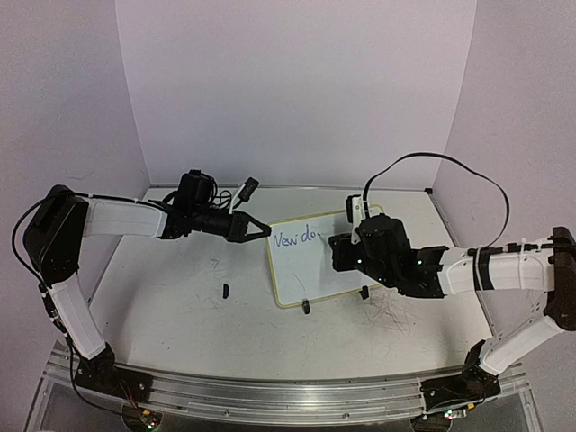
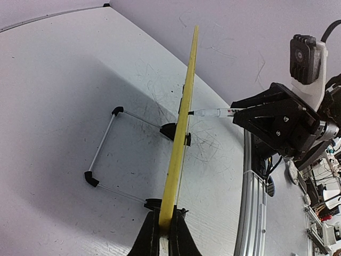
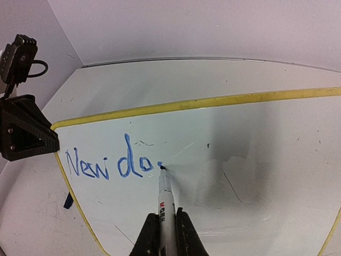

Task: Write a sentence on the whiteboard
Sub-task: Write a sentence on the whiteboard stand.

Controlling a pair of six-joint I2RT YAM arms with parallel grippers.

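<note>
The whiteboard [image 1: 310, 270] stands tilted on its black feet at mid table, and blue script on it reads "New do" [image 3: 109, 165]. My left gripper [image 1: 265, 231] is shut on the board's upper left corner; in the left wrist view the jaws clamp the yellow frame edge [image 2: 176, 160]. My right gripper [image 3: 165, 226] is shut on a white marker [image 3: 166, 205] whose tip touches the whiteboard [image 3: 256, 154] just right of the last letter. From above, that gripper [image 1: 340, 254] hovers over the board's right half. The marker [image 2: 213, 112] also shows in the left wrist view, meeting the board.
A small black cap [image 1: 225, 290] lies on the table left of the board. Grey scribble marks [image 1: 391, 315] cover the table surface [image 1: 180, 306]. A wire stand [image 2: 104, 146] props the board from behind. White walls enclose the back and sides.
</note>
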